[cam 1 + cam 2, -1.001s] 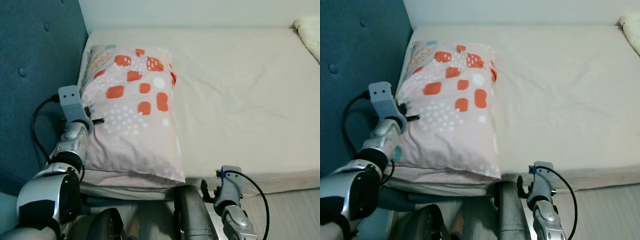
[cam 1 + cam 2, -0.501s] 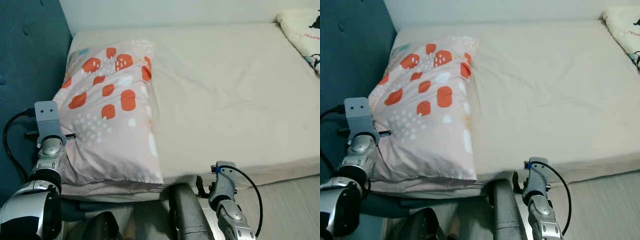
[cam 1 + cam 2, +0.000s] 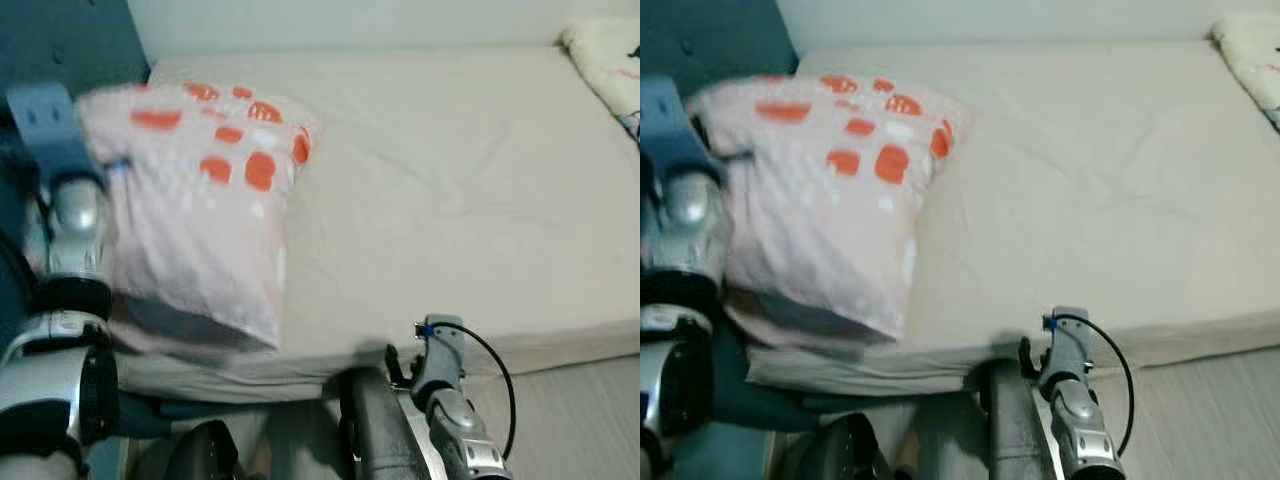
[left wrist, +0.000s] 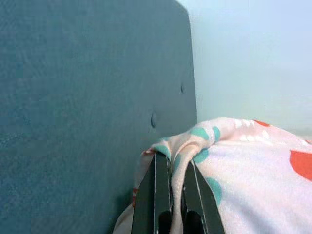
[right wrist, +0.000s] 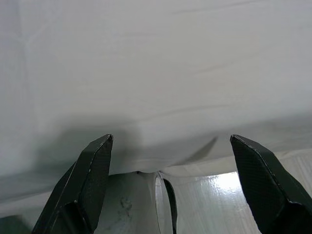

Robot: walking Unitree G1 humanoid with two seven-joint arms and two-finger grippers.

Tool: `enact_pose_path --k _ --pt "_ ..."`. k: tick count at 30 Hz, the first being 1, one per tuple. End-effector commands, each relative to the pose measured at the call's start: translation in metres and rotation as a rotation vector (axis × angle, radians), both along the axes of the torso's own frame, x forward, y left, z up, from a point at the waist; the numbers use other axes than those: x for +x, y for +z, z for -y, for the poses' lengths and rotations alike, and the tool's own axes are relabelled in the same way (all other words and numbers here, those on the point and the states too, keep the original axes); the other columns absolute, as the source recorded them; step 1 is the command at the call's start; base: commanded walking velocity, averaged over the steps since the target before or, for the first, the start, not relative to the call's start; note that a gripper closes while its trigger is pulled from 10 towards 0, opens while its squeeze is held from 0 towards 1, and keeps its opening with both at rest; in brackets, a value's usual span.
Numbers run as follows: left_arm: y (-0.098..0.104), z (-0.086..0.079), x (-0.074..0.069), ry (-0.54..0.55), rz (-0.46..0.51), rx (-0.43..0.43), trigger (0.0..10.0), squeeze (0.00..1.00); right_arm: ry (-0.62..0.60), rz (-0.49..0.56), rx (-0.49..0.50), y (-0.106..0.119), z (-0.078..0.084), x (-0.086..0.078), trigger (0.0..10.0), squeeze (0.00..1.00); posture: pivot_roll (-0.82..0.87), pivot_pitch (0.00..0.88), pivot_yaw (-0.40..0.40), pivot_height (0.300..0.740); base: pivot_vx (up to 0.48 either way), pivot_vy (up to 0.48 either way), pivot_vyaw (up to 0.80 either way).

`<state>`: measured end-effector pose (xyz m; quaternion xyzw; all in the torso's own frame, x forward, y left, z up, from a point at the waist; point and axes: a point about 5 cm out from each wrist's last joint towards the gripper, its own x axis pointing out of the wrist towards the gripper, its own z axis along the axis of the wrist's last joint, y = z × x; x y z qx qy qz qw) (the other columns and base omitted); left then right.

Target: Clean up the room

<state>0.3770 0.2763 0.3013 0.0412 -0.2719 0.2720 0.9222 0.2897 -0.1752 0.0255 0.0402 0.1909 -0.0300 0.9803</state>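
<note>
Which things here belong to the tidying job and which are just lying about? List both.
In the job:
- spotted pillow, one edge pinched in the left gripper
- bed it rests on
- right gripper, open at the bed's edge

Just there:
- blue headboard
- patterned blanket at the far corner

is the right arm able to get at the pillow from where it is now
Probably not without moving first. The right gripper hangs open low at the mattress edge, while the pillow is across the bed by the headboard, gripped by the left gripper. Only bare sheet lies between them.
</note>
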Motion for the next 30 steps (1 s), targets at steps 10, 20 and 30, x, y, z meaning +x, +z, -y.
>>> enact_pose_path --k 10,20,30 --pt "-0.135 -0.066 -0.062 0.234 -0.416 -0.08 0.0 0.0 -0.011 -0.05 0.012 -0.016 0.003 -0.013 10.0 0.0 -0.18 0.254 0.042 0.6 0.0 0.0 0.0" --pt "-0.2 -0.047 -0.101 0.186 -0.609 -0.249 0.0 0.0 0.003 -0.056 0.013 -0.016 0.002 -0.011 10.0 0.0 -0.16 0.251 0.042 0.6 0.0 0.0 0.0" --pt "-0.222 0.074 -0.089 -0.3 -0.746 -0.569 0.0 0.0 0.0 -0.053 0.013 -0.016 0.003 -0.01 10.0 0.0 -0.17 0.253 0.044 0.6 0.0 0.0 0.0"
